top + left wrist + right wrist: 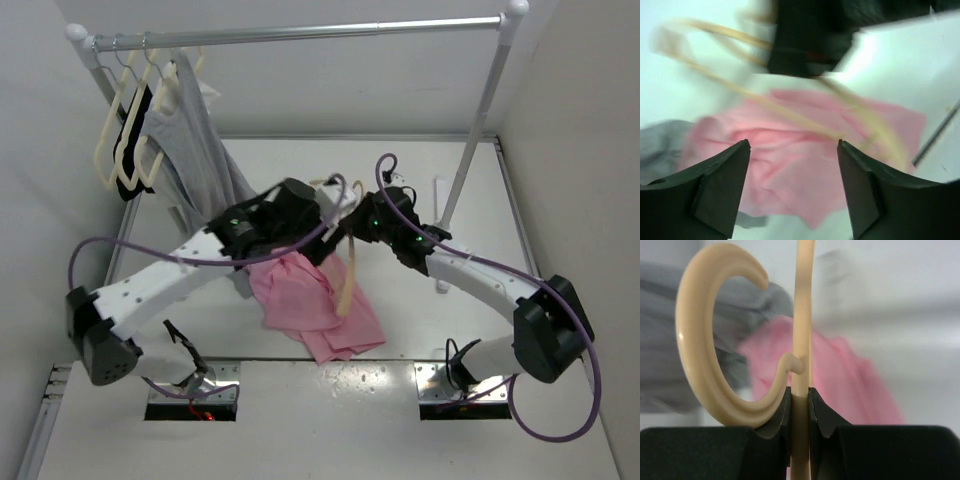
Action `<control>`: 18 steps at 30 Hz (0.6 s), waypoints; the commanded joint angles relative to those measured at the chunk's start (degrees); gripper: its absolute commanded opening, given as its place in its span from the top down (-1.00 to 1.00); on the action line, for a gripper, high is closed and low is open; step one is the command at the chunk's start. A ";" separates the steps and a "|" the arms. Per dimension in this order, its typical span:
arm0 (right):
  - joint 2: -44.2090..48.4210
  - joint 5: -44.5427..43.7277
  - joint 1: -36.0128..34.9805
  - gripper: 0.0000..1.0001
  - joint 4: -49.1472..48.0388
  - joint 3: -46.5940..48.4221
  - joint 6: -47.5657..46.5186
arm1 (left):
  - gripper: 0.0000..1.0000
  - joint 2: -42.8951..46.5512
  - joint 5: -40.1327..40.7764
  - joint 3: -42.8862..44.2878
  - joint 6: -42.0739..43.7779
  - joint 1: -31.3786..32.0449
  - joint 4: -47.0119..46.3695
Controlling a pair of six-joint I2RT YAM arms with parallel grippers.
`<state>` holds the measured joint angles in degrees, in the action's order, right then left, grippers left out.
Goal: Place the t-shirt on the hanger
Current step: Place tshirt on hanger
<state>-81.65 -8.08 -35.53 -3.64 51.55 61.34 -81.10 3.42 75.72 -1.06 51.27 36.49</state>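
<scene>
The t-shirt (315, 305) at the centre of the top view is a plain light pink with no print. The hanger (347, 282) over it is peach-tan, and its hook looks creamier in the right wrist view. At upper left a flat grey garment (200, 140) sits beside cream-white hangers (108, 150). Something black (137, 120) among them may be a strap, but it is too small to tell. The rail (300, 32) is silver with white end knobs. The left arm (165, 285) and right arm (485, 282) are white with black joints, purple cables (120, 241) and small green lights (372, 222). The left gripper (792, 150) and right gripper (800, 395) are black. The table (330, 420) is white.
</scene>
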 commanded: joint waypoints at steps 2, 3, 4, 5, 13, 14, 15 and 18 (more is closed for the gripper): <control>6.13 6.49 2.74 1.00 12.24 -5.04 -19.40 | -0.29 10.43 -6.48 1.98 2.12 -8.36 -5.46; 6.93 6.49 2.75 1.00 12.25 -5.75 -19.42 | -0.26 11.05 -7.71 1.36 2.11 -8.37 -5.46; 7.55 7.19 3.27 1.00 12.25 -7.32 -20.03 | -0.26 11.05 -9.12 1.36 1.51 -8.98 -5.46; 8.08 7.98 3.27 1.00 12.25 -8.04 -20.03 | -0.26 11.05 -10.00 0.83 1.50 -9.69 -5.46; 10.27 15.02 4.42 1.00 11.28 -9.63 -25.73 | -0.19 5.00 -4.49 -2.69 4.65 -12.59 -5.30; 12.28 15.54 4.42 1.00 13.29 -9.10 -26.96 | -0.15 1.77 -3.26 -2.69 5.36 -13.12 -4.77; 13.43 14.85 4.42 1.00 14.61 -8.32 -28.19 | -0.12 0.00 -1.68 -2.69 6.15 -13.12 -4.24; 17.90 11.25 4.42 1.00 20.94 -6.30 -33.29 | -0.01 -5.45 0.18 -2.69 8.35 -13.12 -3.71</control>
<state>-68.55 4.25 -31.20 11.44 42.15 34.39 -83.50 0.38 73.52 4.05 38.59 31.68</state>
